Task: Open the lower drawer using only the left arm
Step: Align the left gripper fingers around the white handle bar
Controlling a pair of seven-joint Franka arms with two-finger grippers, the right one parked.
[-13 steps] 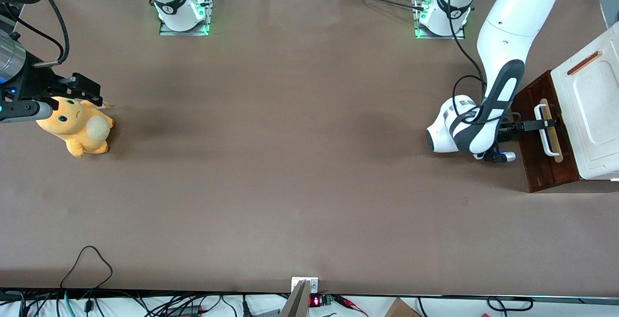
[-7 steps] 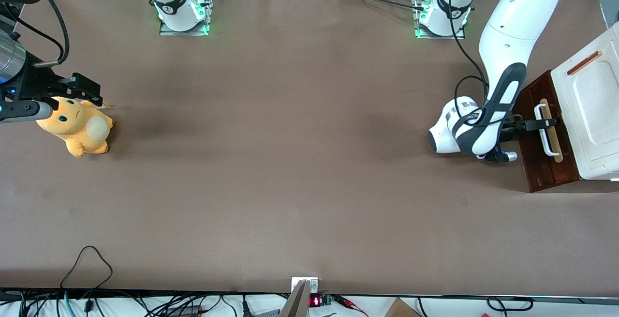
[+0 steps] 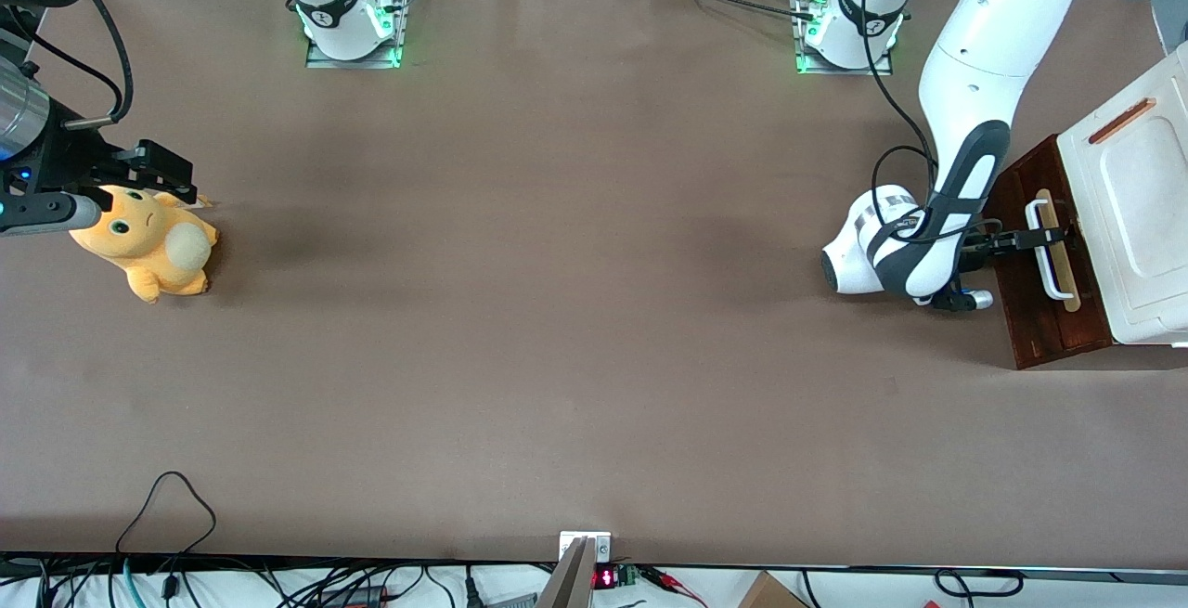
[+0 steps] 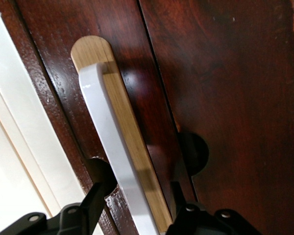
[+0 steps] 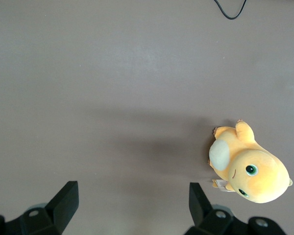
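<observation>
Gripper (image 3: 1047,238) of the left arm (image 3: 965,116) is positioned at the white loop handle (image 3: 1043,252) on the front of the lower drawer (image 3: 1039,311), at the working arm's end of the table (image 3: 557,311). In the wrist view the two fingers (image 4: 95,193) are seen one on each side of the handle (image 4: 112,161) and the pale wood strip (image 4: 132,147), spread with a gap left on both sides; nothing is clamped yet.

Compared with a second ago, the wrist and forearm have been shifted slightly toward the cabinet and the fingers pushed a little deeper across the handle; over the last half second almost nothing has moved. The drawer front has not been displaced. Judged from this, the approach is finished and the closing on the handle is under way, with the pull itself not started.

Hidden or unclear: the drawer's interior is not shown, the near end of the handle is cut off in the wrist view, and the fingertips are partly covered by the handle. From the front camera part of the drawer front is masked by the forearm and by the white cabinet top (image 3: 1137,218). Whether the pads touch the wood cannot be told
</observation>
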